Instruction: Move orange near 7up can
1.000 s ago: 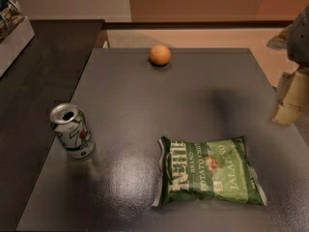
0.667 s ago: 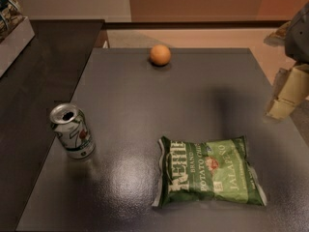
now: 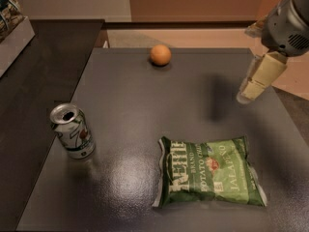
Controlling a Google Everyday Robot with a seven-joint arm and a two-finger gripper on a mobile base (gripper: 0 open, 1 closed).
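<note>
The orange (image 3: 160, 54) sits near the far edge of the dark table (image 3: 145, 105), a little left of its middle. The 7up can (image 3: 72, 131) stands upright near the table's left edge, its tab end open. My gripper (image 3: 251, 88) hangs above the right side of the table, well to the right of the orange and far from the can. It holds nothing.
A green jalapeño chip bag (image 3: 210, 178) lies flat at the front right of the table. A dark counter (image 3: 38, 62) adjoins on the left with a box (image 3: 12, 23) at its far left.
My gripper has moved left and slightly down, in over the table's right side. The orange, can and bag have not moved.
</note>
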